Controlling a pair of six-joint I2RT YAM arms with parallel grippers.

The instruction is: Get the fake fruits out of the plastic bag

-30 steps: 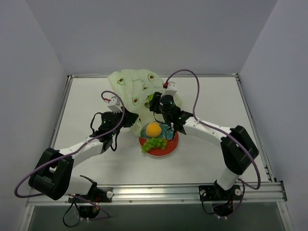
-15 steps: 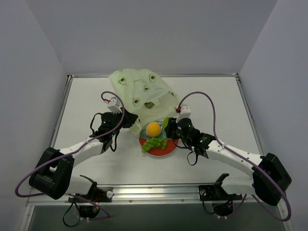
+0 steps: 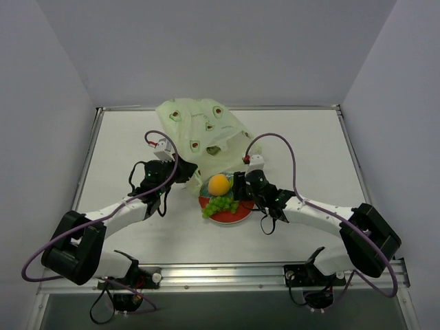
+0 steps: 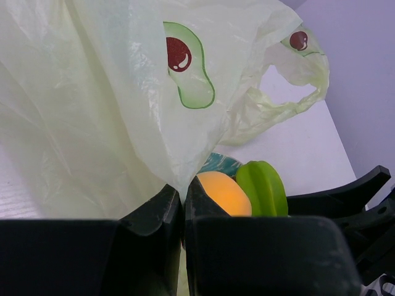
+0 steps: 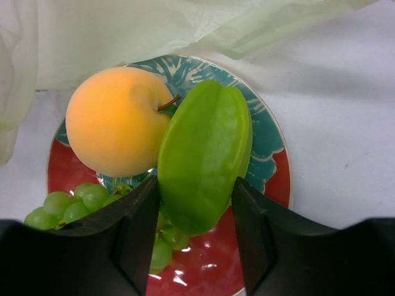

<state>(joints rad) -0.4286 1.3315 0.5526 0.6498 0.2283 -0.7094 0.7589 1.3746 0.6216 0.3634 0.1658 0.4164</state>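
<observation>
White table (image 3: 124, 137), grey walls. Bright green fruit (image 5: 203, 154) is clamped in my right pincer (image 5: 196, 191), just carried from the plastic bag (image 3: 199, 127) mouth down over the plate (image 5: 271, 185), touching the orange-yellow fruit (image 5: 114, 120) above the grape bunch (image 5: 74, 206). My left pincer (image 4: 183, 203) pinches the bag edge. Probably release next.

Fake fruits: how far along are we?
Done: the round orange-yellow fruit and light green grape bunch lie on the red-rimmed plate. In hand: the right gripper holds the bright green ridged fruit over it; the left gripper pinches the pale green plastic bag. Left: release; bag contents unseen.
</observation>
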